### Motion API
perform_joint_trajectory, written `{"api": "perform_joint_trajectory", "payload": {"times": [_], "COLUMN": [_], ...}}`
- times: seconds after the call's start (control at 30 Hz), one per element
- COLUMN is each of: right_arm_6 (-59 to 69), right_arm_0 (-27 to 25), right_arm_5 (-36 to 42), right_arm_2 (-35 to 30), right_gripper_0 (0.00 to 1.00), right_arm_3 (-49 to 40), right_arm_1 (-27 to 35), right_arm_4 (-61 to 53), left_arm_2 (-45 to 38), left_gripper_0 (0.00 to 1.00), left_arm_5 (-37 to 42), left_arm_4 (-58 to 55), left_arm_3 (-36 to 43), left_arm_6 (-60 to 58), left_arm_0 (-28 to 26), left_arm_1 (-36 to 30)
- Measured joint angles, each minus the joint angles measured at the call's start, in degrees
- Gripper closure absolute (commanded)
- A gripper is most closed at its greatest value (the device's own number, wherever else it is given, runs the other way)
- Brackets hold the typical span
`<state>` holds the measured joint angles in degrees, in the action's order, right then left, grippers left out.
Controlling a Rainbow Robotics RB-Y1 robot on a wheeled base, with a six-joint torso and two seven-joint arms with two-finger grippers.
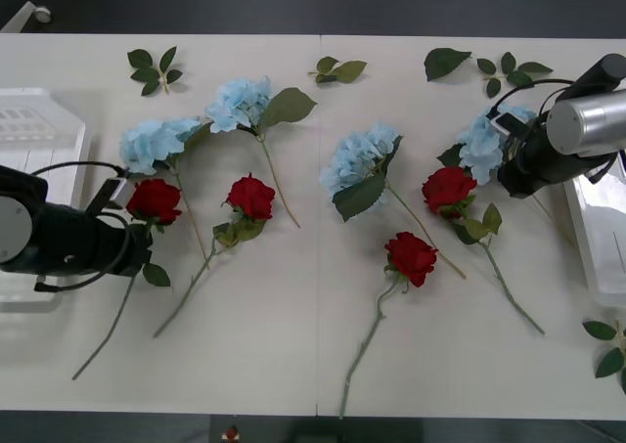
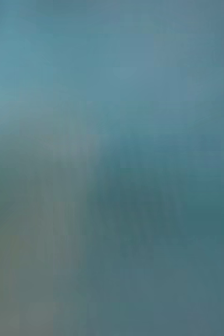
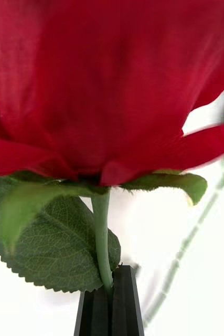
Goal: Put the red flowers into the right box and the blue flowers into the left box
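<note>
Pincer work first, front view: my left pincer point(image 1: 137, 230) sits at the left of the frame, low over the counter point(image 1: 293, 345), by the leftmost of the red flowers point(image 1: 154, 199). My right pincer point(image 1: 501, 150) is at the upper right, against one of the blue flowers point(image 1: 481, 146); whether it is clenched I cannot tell. Three more roses lie mid-frame, three more blue clusters across the upper middle. At the left edge is the left box point(image 1: 39, 130), at the right edge the right box point(image 1: 597, 238).

Right wrist view: a blue-grey blur, nothing readable.

Left wrist view: my black fingers point(image 3: 125, 304) are clenched on the green stem point(image 3: 102, 236) just under the red bloom.
</note>
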<state>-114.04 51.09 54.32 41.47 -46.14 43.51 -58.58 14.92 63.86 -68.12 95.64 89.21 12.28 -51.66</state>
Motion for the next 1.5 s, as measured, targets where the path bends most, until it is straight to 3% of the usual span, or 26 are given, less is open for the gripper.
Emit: {"api": "perform_joint_trajectory", "payload": {"times": [0.3,0.5,0.63,0.8,1.17,1.37,1.5], "right_arm_6": [-0.10,-5.46,-7.14,-7.17,-8.28,-8.31,-8.31], "right_arm_0": [-0.03,-0.13,-0.38,-0.39,-0.39,-0.39,-0.39], "right_arm_5": [0.36,8.31,12.17,12.67,7.86,2.29,2.30], "right_arm_2": [-1.61,-10.64,-14.01,-12.52,-10.77,-2.98,-2.60], "right_gripper_0": [1.00,1.00,1.00,1.00,1.00,1.00,1.00], "right_arm_3": [0.09,-3.21,-6.18,-6.20,-3.12,-2.78,-0.30], "right_arm_1": [0.19,5.28,11.36,14.53,11.27,9.11,7.16], "right_arm_4": [-2.43,-15.11,-26.47,-26.92,-24.98,-24.53,-23.33], "left_arm_2": [-19.67,-26.53,-24.15,-18.30,1.36,5.58,5.74], "left_gripper_0": [1.00,1.00,1.00,1.00,1.00,1.00,1.00], "left_arm_5": [14.15,13.50,4.89,-5.13,-27.02,-30.16,-32.35], "left_arm_4": [-13.32,-24.01,-31.85,-39.70,-58.26,-61.40,-62.78], "left_arm_3": [9.34,15.56,16.56,16.85,17.97,18.40,18.42], "left_arm_6": [0.16,1.27,9.56,15.85,41.75,48.03,48.93], "left_arm_0": [-3.70,-6.05,-6.01,-6.01,-5.97,-5.59,-5.59], "left_arm_1": [-4.27,-4.28,-4.28,-4.28,-3.64,3.47,8.46]}}
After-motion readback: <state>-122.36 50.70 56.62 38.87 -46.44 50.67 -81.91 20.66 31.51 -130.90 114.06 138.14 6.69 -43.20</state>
